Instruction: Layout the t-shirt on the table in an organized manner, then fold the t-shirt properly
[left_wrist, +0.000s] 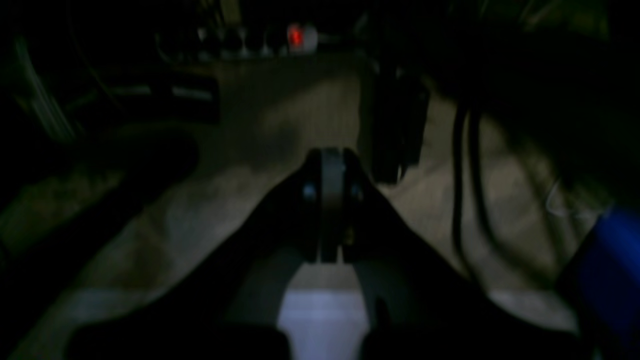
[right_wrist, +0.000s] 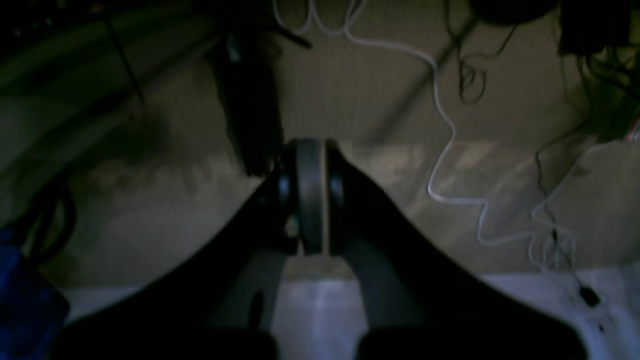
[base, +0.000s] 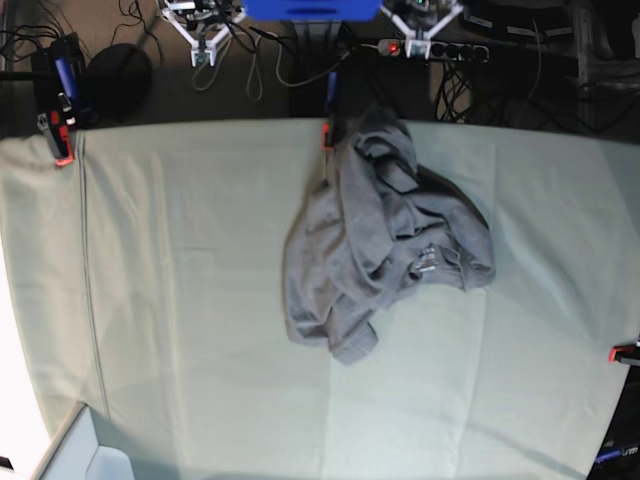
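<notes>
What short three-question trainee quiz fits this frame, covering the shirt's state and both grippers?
1. True or false: the t-shirt lies spread flat on the table.
2. How do the jaws of the left gripper and right gripper stand: A open, B shut and empty, C shut on cloth?
3. Which table edge in the base view is the shirt nearest?

Key: 1 false, it is a crumpled heap. 2 B. 3 The top edge, by a red clamp.

grey t-shirt (base: 385, 240) crumpled, mid-table (base: 180, 300)
</notes>
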